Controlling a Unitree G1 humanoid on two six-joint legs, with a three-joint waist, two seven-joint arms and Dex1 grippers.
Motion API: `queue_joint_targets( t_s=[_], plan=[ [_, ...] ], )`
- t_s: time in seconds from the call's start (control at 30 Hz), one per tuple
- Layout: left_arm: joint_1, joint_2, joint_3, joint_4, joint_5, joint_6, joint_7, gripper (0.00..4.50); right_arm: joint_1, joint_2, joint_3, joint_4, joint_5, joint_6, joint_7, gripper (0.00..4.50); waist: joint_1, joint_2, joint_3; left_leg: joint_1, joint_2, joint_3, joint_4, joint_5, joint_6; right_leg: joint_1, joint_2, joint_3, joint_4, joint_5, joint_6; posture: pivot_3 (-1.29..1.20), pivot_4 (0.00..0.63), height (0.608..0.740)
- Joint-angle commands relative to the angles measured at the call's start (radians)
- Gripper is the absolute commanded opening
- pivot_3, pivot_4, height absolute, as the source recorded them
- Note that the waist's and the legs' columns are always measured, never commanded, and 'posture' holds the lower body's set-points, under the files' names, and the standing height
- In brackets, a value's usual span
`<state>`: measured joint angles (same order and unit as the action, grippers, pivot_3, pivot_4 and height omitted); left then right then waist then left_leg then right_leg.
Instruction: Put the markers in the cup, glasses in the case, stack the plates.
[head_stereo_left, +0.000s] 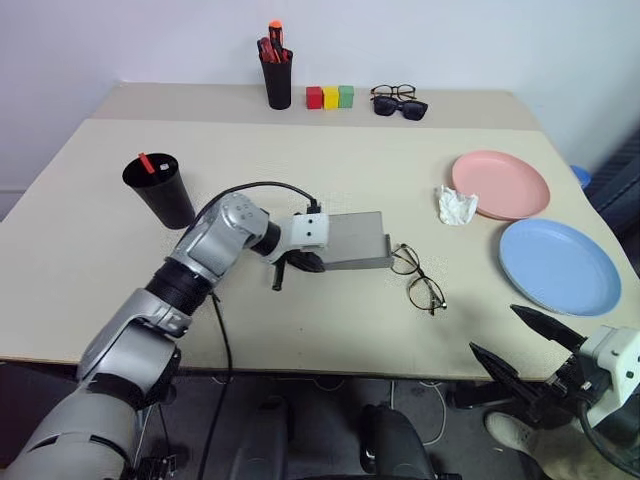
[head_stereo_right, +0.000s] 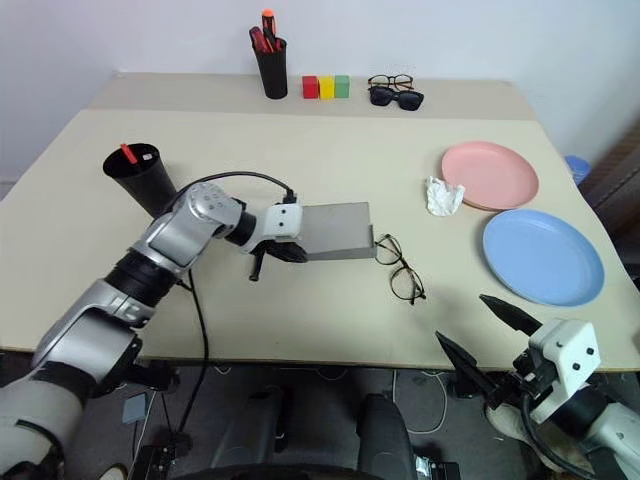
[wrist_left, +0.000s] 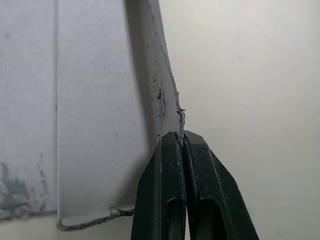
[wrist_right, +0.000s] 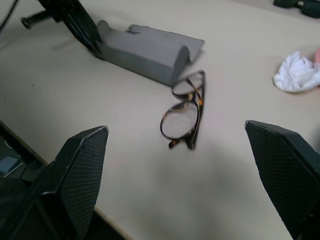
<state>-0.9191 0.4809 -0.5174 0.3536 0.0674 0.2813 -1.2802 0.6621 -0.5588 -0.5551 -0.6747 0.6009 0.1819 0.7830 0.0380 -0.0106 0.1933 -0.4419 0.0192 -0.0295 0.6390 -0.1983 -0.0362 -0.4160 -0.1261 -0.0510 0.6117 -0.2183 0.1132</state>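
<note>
Glasses (head_stereo_left: 420, 277) lie beside the case (head_stereo_left: 355, 241) on the beige table (head_stereo_left: 300, 140); left end effector (wrist_left: 181, 137) pinched together, right end effector (wrist_right: 180, 165) apart.

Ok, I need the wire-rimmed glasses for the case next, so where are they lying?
In the head views the glasses lie folded on the table's near-middle, just right of the grey case and left of the blue plate.
</note>
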Motion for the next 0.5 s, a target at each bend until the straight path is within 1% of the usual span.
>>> queue_joint_targets(
  t_s=[0.03, 0.27, 0.5],
  plan=[
    [-0.003, 0.014, 0.011, -0.01, 0.011, -0.027, -0.023, 0.03, -0.009, 0.006, 0.0, -0.009, 0.001, -0.017, 0.005, 4.5, 0.001, 0.0, 0.0, 0.0, 0.0, 0.0, 0.0, 0.0, 0.0, 0.0, 0.0, 0.0, 0.0, 0.0, 0.0, 0.0, 0.15, 0.74],
    [0.092, 0.145, 0.065, -0.066, -0.016, -0.163, -0.086, 0.03, -0.017, 0.003, 0.022, 0.012, -0.008, -0.014, 0.022, 4.5, -0.008, 0.002, -0.001, 0.001, 0.001, 0.0, -0.001, 0.0, 0.0, -0.001, 0.0, 0.0, 0.001, 0.0, 0.0, 0.0, 0.15, 0.74],
    [0.131, 0.161, 0.077, -0.159, -0.017, -0.063, -0.091, 0.03, -0.002, 0.002, 0.013, 0.047, -0.025, -0.031, 0.051, 4.5, 0.002, 0.002, -0.002, 0.0, 0.001, 0.001, 0.0, 0.0, 0.0, 0.0, 0.0, 0.0, 0.0, 0.0, 0.0, 0.0, 0.15, 0.74]
  ],
)
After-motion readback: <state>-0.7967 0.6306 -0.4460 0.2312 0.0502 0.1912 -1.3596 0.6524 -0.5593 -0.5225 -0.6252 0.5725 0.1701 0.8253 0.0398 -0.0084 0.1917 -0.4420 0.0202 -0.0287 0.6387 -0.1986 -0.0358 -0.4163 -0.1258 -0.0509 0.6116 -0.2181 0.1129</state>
